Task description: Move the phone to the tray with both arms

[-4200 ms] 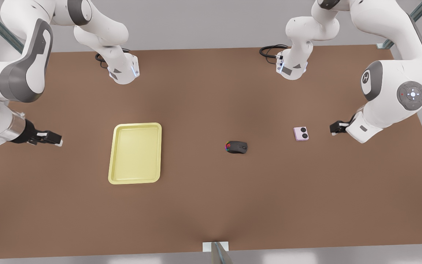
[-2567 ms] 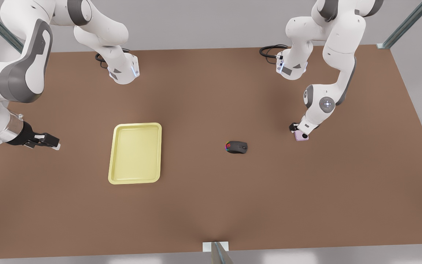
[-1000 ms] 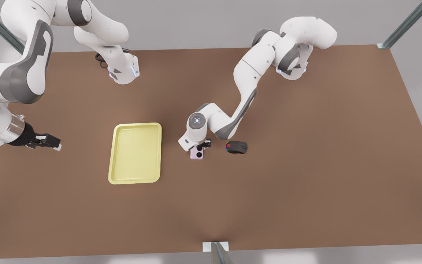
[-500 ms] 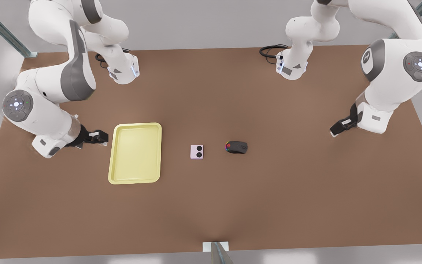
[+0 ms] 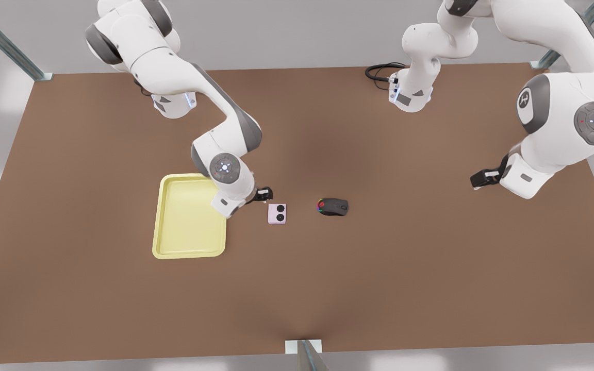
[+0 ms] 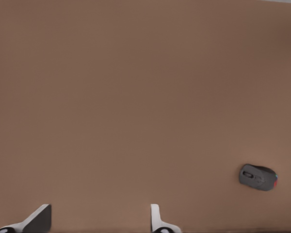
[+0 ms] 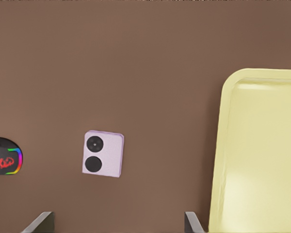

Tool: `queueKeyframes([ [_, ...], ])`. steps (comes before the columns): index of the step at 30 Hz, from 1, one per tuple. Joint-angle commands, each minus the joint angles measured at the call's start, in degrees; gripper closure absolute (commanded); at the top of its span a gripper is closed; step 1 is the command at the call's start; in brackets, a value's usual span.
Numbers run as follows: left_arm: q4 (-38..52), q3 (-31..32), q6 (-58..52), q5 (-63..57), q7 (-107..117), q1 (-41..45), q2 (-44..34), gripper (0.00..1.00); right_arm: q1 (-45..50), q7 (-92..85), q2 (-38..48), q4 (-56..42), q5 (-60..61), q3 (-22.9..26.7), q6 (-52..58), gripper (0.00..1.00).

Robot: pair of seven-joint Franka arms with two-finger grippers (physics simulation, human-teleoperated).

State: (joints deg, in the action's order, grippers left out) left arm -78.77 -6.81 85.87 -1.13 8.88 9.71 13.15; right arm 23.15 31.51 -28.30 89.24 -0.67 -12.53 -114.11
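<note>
Phone [image 5: 277, 213] transfer seemingly midway. Nothing yet in tray [image 5: 173, 247]. Just beside tray, right gripper [image 5: 264, 195], spread and empty. Well apart from tray, left gripper [image 5: 480, 179], waiting, spread too. Flat on table near tray, ungrasped; pickup and placement left.

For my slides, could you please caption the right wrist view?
Open right hand over brown table; pale-pink square phone lies between black rainbow-lit mouse and pale yellow tray.

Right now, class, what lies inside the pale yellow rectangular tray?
The tray's visible floor is bare. The right arm's wrist hides the corner nearest the pink phone, leaving that patch unseen.
</note>
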Motion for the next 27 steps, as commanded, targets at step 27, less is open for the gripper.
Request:
queueKeyframes([
  [27, 2.1, 0.0, -0.2, 0.8, -13.7, 0.4, 2.4, 0.0, 4.3, 43.5, -14.6, 5.1, -12.9, -1.8, -26.4, 0.0],
])
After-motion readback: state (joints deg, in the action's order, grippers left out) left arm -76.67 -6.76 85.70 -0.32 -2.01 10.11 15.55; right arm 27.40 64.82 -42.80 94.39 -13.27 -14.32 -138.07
